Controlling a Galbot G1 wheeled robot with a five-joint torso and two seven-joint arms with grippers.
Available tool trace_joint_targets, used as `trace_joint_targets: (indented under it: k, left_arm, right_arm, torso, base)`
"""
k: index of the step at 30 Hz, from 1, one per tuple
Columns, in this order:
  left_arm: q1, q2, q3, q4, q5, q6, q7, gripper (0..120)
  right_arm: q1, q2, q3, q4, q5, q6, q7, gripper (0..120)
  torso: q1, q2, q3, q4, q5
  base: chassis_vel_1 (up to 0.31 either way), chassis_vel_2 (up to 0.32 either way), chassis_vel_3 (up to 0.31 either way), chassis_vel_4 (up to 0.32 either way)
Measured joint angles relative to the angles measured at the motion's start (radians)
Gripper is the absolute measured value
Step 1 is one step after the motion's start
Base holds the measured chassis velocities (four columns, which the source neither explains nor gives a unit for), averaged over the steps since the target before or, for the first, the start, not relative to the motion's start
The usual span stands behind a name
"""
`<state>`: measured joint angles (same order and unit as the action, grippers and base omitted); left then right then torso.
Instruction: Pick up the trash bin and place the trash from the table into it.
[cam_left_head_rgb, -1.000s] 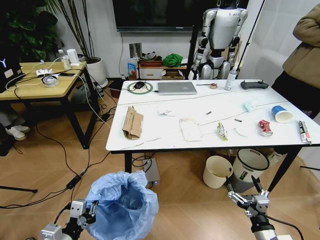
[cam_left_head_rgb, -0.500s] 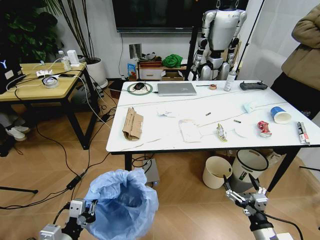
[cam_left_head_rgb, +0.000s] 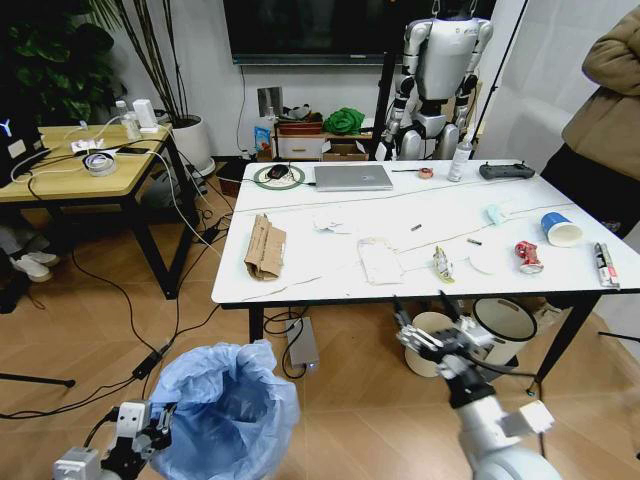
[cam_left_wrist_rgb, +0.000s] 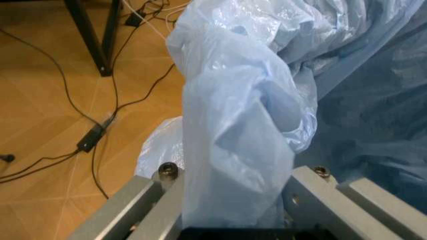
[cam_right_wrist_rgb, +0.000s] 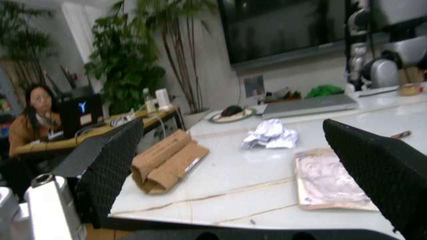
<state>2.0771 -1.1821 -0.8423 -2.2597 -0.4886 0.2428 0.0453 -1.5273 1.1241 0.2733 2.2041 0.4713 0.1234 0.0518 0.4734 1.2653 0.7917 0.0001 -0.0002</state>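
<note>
The trash bin (cam_left_head_rgb: 228, 412), lined with a billowing light-blue bag, hangs low at my left. My left gripper (cam_left_head_rgb: 152, 428) is shut on a bunched fold of the bag (cam_left_wrist_rgb: 233, 130) at the rim. My right gripper (cam_left_head_rgb: 436, 336) is open, just below the white table's front edge (cam_left_head_rgb: 330, 296). On the table lie the trash: brown cardboard (cam_left_head_rgb: 265, 245), crumpled paper (cam_left_head_rgb: 333, 222), a flat packet (cam_left_head_rgb: 380, 260), a yellowish wrapper (cam_left_head_rgb: 443, 264), a red can (cam_left_head_rgb: 528, 256) and a blue-and-white cup (cam_left_head_rgb: 562, 229). From the right wrist, black fingertips (cam_right_wrist_rgb: 110, 165) frame the cardboard (cam_right_wrist_rgb: 167, 162), paper (cam_right_wrist_rgb: 270, 135) and packet (cam_right_wrist_rgb: 330, 177).
A cream bin (cam_left_head_rgb: 424, 352) and a white black-rimmed bin (cam_left_head_rgb: 503, 328) stand under the table behind my right arm. A laptop (cam_left_head_rgb: 353, 176) and spray bottle (cam_left_head_rgb: 461, 160) sit at the table's far side. A wooden table (cam_left_head_rgb: 80, 165) and floor cables (cam_left_head_rgb: 150, 355) lie left.
My right gripper has risen and swung left, from a little below table height up to the table's front edge. The left gripper and the bin have shifted slightly toward the left.
</note>
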Motion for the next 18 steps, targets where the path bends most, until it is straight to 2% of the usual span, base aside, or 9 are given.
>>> trace_joint_targets:
  k: [4,6,8,10,12,14,18]
  left_arm:
    - [0.007,-0.054,-0.016,-0.025,0.017,0.003,0.0,0]
    - [0.007,-0.06,-0.017,-0.026,0.019,0.005,-0.001,0]
    - [0.012,-0.082,-0.02,-0.033,0.032,0.009,-0.003,0]
    - [0.03,-0.118,-0.037,-0.047,0.039,0.011,-0.004,0]
    - [0.033,-0.127,-0.044,-0.051,0.039,0.011,-0.004,0]
    - [0.051,-0.157,-0.073,-0.072,0.031,0.008,-0.004,0]
    - [0.083,-0.172,-0.087,-0.092,0.024,0.002,0.0,0]
  right_arm:
    - [0.144,-0.048,-0.144,-0.029,0.024,-0.069,0.115,100]
    - [0.163,-0.05,-0.159,-0.031,0.032,-0.085,0.122,100]
    - [0.225,-0.051,-0.207,-0.039,0.062,-0.151,0.154,100]
    - [0.339,-0.016,-0.264,-0.067,0.087,-0.226,0.197,100]
    - [0.36,-0.007,-0.274,-0.073,0.091,-0.239,0.207,100]
    - [0.449,0.033,-0.318,-0.097,0.117,-0.296,0.25,100]
    - [0.539,0.075,-0.383,-0.144,0.126,-0.353,0.27,100]
  torso:
    - [0.0,-0.001,-0.001,0.0,0.0002]
    - [0.0,-0.002,-0.001,0.0002,0.0003]
    - [-0.001,-0.002,-0.001,-0.0002,-0.0001]
    - [-0.001,-0.003,-0.001,-0.0002,0.0001]
    - [-0.001,-0.003,-0.002,0.0002,0.0004]
    - [-0.001,-0.003,-0.002,0.0003,0.0001]
    - [-0.002,-0.004,-0.002,0.0002,0.0001]
  base:
    - [0.0,0.0,0.0,0.0]
    - [0.0,0.0,0.0,0.0]
    - [0.0,0.0,0.0,0.0]
    - [0.0,0.0,0.0,0.0]
    - [0.0,0.0,0.0,0.0]
    - [0.0,0.0,0.0,0.0]
    - [0.0,0.0,0.0,0.0]
